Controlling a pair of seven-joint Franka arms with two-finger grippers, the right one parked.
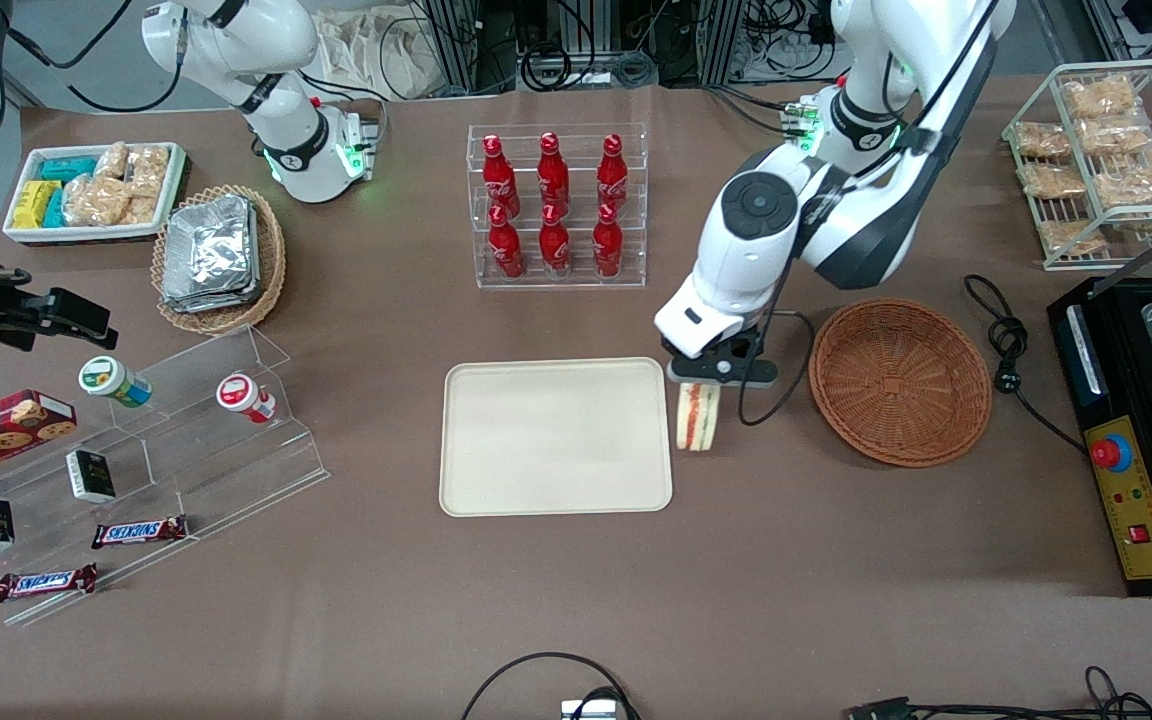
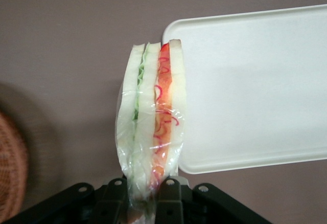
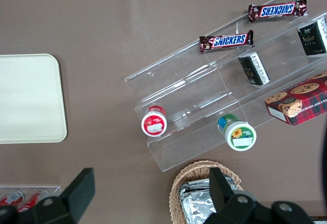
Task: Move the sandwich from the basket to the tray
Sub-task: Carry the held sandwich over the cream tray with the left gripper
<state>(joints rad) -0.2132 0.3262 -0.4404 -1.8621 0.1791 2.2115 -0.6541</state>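
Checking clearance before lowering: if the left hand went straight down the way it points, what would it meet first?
Probably the bare table, right beside the tray. The hand holds the sandwich hanging at the tray's edge, so the sandwich might clip the rim; depth is unclear.

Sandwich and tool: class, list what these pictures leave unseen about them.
- Front view: the arm's wrist covers the tool and the top of the sandwich.
- Left wrist view: the sandwich's gripped end is cut off by the frame edge.
- Basket shows nothing inside.
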